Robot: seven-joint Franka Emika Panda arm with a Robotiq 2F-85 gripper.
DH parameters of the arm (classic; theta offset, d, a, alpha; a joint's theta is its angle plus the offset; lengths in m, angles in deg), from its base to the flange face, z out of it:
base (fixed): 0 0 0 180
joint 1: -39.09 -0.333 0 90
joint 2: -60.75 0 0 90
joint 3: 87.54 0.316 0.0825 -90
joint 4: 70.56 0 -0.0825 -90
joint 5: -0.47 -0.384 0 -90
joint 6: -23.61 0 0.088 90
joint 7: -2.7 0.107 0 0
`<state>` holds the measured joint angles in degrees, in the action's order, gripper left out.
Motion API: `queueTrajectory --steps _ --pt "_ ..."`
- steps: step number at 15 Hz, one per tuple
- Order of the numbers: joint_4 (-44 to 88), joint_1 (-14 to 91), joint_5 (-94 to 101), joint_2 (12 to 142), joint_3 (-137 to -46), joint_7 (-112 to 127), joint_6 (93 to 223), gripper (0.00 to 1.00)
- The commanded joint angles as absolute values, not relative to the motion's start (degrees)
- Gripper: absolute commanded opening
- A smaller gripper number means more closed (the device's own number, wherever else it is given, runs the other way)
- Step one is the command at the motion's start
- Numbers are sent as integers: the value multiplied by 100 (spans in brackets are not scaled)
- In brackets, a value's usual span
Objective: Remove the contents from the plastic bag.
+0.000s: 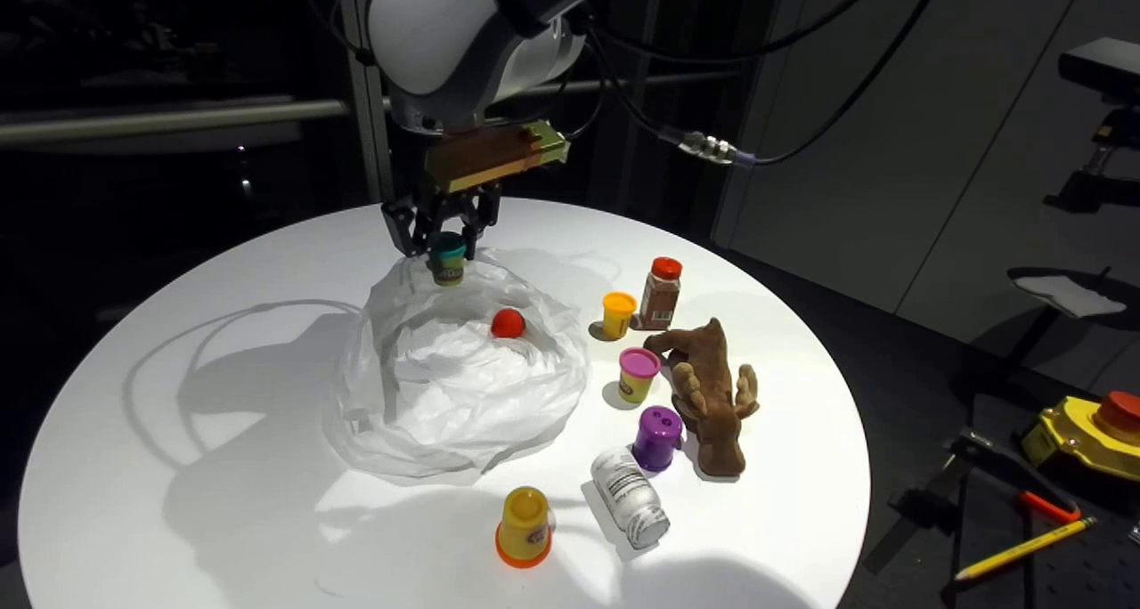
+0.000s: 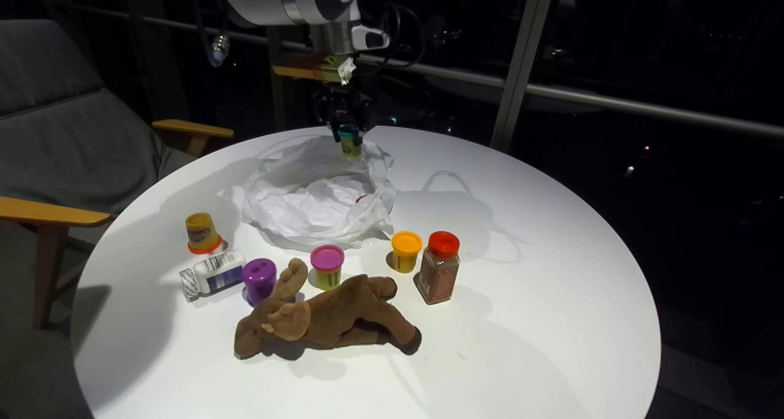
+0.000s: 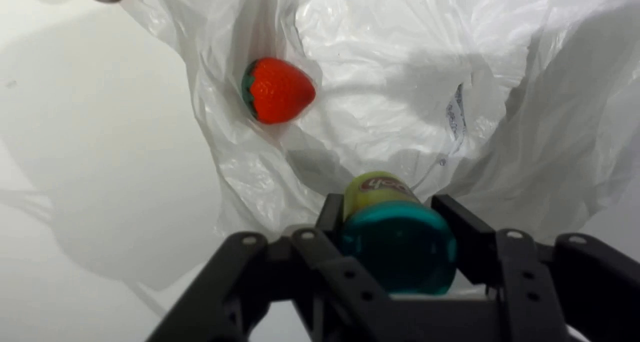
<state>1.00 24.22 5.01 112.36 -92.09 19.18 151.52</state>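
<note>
Moose [image 2: 343, 312], bag [image 2: 300, 220] part-hiding strawberry [image 2: 361, 199], grey armchair [image 2: 79, 137]

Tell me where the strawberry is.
In the wrist view, the strawberry lies inside the bag, toward its left side, higher in the picture and further left than the teal-lidded tub.

White arm [image 1: 441, 35] overhead, wrist [image 2: 334, 38] downward, dark fingers [image 3: 467, 232] partly apart in a grip

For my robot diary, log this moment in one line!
black gripper: holding teal-lidded yellow plastic tub | near: rim of wrinkled whitish plastic bag | in bag: shiny red toy strawberry
</note>
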Motion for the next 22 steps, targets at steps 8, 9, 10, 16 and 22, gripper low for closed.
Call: queueTrajectory --steps 8,9,10,16,22 --pt "3364 2017 694 9214 -9368 3577 16822 25" --pt "3647 1958 695 9015 -9405 3790 17016 25" --pt "3932 1881 733 8809 -9490 4067 17246 25" --pt "5709 1572 1619 7288 -9880 5609 17381 25" --pt "7462 2224 1602 5511 -9008 5661 16530 25"
